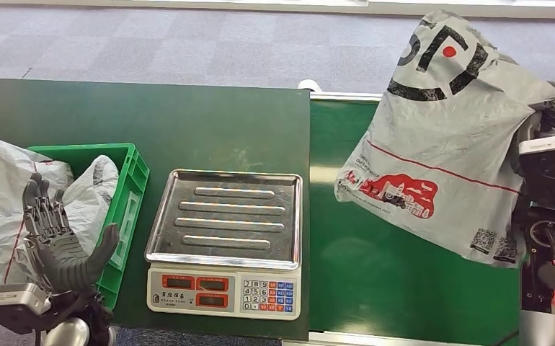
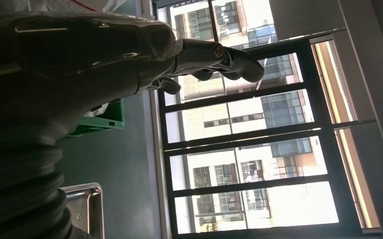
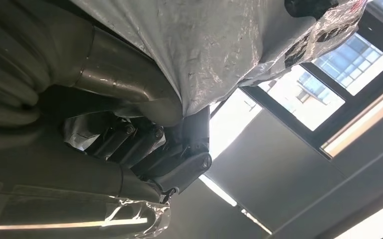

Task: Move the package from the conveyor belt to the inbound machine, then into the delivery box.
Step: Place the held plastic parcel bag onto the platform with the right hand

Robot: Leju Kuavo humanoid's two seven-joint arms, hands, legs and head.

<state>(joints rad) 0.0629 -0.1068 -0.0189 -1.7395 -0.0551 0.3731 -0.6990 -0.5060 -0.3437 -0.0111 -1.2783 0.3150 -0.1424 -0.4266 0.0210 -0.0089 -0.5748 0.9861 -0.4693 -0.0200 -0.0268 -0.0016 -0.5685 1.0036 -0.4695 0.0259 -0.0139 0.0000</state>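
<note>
Hidden and cut-off things
The package (image 1: pixel 447 137) hides the right hand (image 3: pixel 174 159); the bags (image 1: pixel 1 209) run off the picture's edge.

Keypad digits 7, 8, 9, 4 on scale (image 1: pixel 225 245); pkg (image 1: pixel 447 137) print unreadable.

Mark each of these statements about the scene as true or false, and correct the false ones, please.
1. The right hand holds the grey package up above the conveyor belt. True.
2. The tray of the scale has a package lying on it. False: the tray is bare.
3. The left hand grips a package. False: it holds nothing, with its fingers spread, beside the green box.
4. The green box already has light-coloured bags in it. True.
5. The scale stands on the conveyor belt. False: it stands on the dark green table, beside the belt.
</note>
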